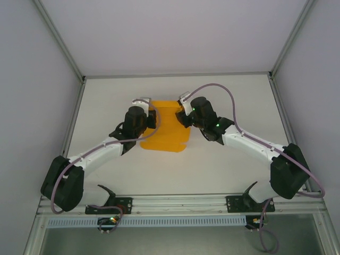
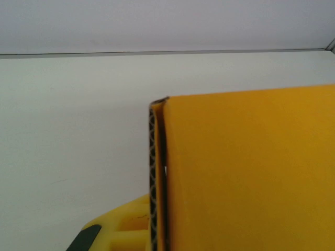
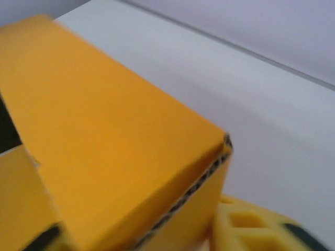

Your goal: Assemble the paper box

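While the left gripper (image 1: 153,119) pinches a wall of the paper box (image 1: 166,133), the right gripper (image 1: 184,118) sits at the opposite wall, its grip impossible to tell.

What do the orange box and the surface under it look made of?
The paper box looks like thin corrugated card with a smooth matte orange-yellow face; its cut edge shows a wavy fluted core between liners. The table looks smooth, matte white, perhaps laminate or painted board.

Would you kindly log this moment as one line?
paper box: partly folded | left gripper: shut on left edge | right gripper: astride right edge, grip unclear
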`<act>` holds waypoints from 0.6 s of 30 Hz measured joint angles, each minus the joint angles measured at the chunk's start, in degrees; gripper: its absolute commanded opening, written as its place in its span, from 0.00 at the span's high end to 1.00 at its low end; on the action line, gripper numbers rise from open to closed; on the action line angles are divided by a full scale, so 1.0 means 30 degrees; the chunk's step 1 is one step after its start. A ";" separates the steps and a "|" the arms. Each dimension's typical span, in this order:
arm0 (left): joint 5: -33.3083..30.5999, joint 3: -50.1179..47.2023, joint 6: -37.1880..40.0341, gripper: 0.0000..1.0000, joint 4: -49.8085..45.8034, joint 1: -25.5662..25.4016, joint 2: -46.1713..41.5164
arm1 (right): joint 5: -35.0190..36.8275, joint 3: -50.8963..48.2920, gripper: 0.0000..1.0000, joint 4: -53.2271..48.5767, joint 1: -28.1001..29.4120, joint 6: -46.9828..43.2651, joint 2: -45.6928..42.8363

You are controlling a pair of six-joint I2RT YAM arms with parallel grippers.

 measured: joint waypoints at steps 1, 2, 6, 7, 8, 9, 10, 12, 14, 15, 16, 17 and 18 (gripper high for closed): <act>-0.0488 0.0153 -0.0015 1.00 -0.0277 -0.0189 0.0015 | 0.1137 -0.0007 0.93 0.0262 0.0168 0.0240 0.0160; -0.0882 0.0306 -0.0051 1.00 -0.0517 -0.0415 0.0022 | 0.2455 0.0007 0.97 0.0546 0.0364 0.0692 0.0401; -0.2943 0.0852 -0.0845 1.00 -0.1661 -0.1690 0.0204 | 0.7140 0.0576 1.00 0.0510 0.0991 0.3126 0.1661; -0.3439 0.1035 -0.1180 1.00 -0.1982 -0.1967 0.0306 | 0.8262 0.0896 1.00 0.0153 0.1217 0.3803 0.2040; -0.3767 0.1202 -0.1428 1.00 -0.2178 -0.2171 0.0415 | 0.9056 0.1158 1.00 -0.0095 0.1362 0.4386 0.2346; -0.3956 0.1348 -0.1632 1.00 -0.2368 -0.2288 0.0525 | 0.9763 0.1501 1.00 -0.0561 0.1472 0.5071 0.2645; -0.4109 0.1545 -0.1865 1.00 -0.2565 -0.2412 0.0678 | 1.0433 0.1953 1.00 -0.1195 0.1537 0.5850 0.2965; -0.4218 0.1858 -0.2164 1.00 -0.2841 -0.2572 0.0903 | 1.1198 0.2550 1.00 -0.2149 0.1566 0.6951 0.3366; -0.4248 0.2084 -0.2361 1.00 -0.3096 -0.2732 0.1042 | 1.1817 0.2827 1.00 -0.2739 0.1625 0.7475 0.3555; -0.4277 0.2164 -0.2426 1.00 -0.3206 -0.2776 0.1078 | 1.2050 0.2871 1.00 -0.2892 0.1668 0.7504 0.3585; -0.4284 0.2259 -0.2543 1.00 -0.3381 -0.2812 0.1100 | 1.2305 0.2885 1.00 -0.2892 0.1698 0.7286 0.3621; -0.4313 0.2331 -0.2630 1.00 -0.3483 -0.2827 0.1107 | 1.2480 0.2885 1.00 -0.2754 0.1727 0.6870 0.3672; -0.4342 0.2397 -0.2739 1.00 -0.3628 -0.2841 0.1115 | 1.2655 0.2892 1.00 -0.2601 0.1734 0.6419 0.3752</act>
